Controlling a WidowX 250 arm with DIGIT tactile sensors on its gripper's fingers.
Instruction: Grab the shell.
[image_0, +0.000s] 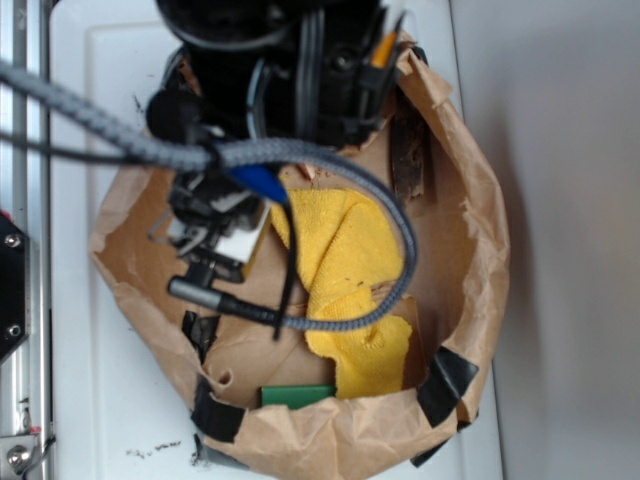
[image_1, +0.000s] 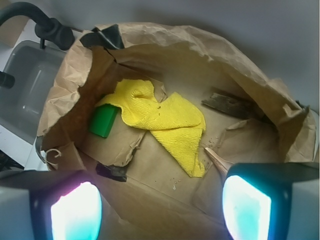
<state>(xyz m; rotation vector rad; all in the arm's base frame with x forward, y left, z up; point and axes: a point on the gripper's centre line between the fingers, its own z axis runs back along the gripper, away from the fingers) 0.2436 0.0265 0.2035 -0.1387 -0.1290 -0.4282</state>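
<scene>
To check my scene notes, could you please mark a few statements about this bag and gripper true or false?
1. The yellow cloth lies inside the paper bag. True.
2. The green block sits on top of the cloth. False: it lies beside the cloth.
3. The gripper is shut on the shell. False: it is open, with the shell's tip beside one finger.
4. The bark strip lies apart from the cloth. True.

cloth (image_1: 165, 117) yellow | block (image_1: 104, 121) green | bag (image_1: 165, 55) brown | bark strip (image_1: 231, 105) dark brown
</scene>
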